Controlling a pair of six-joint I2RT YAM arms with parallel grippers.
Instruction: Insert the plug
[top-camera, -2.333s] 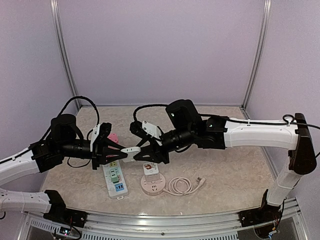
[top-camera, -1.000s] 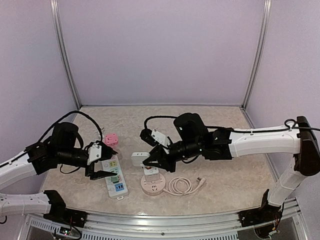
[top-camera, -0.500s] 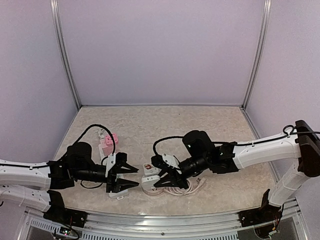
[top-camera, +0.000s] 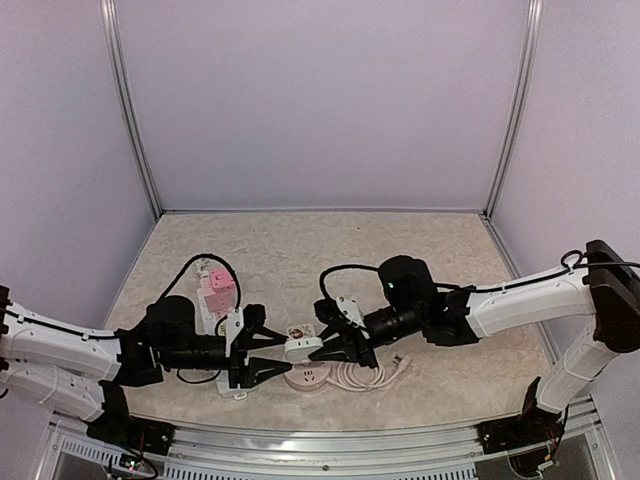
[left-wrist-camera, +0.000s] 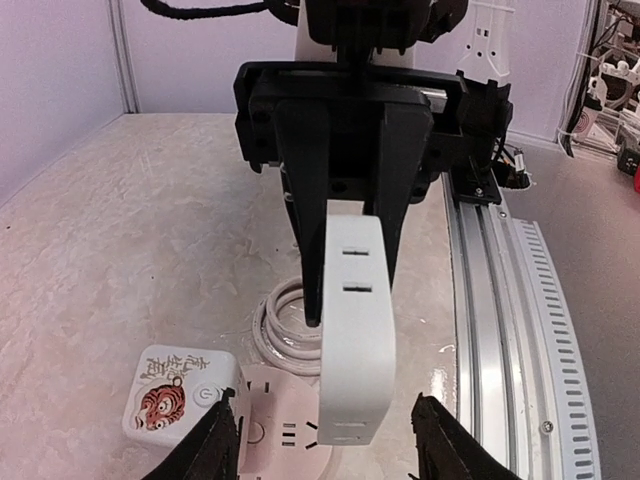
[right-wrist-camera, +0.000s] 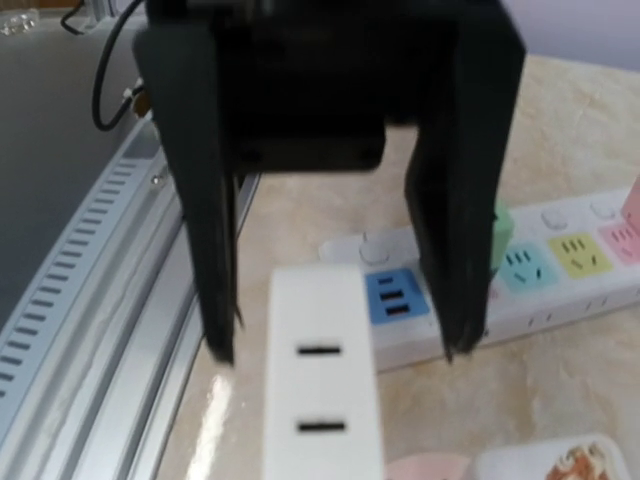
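Dropped low, near handover: white slotted plug (left-wrist-camera: 355, 330) clamped in right claw (top-camera: 330, 350) over round pink socket hub (top-camera: 308, 377); left claw (top-camera: 278, 355) agape.

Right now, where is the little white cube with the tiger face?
In the top view, front centre: the tiger-face cube sits on the round pink socket hub, beside the coiled white cable.

Left pincer (top-camera: 286, 355) spread; right pincer (top-camera: 325, 348) clamped; arms facing.
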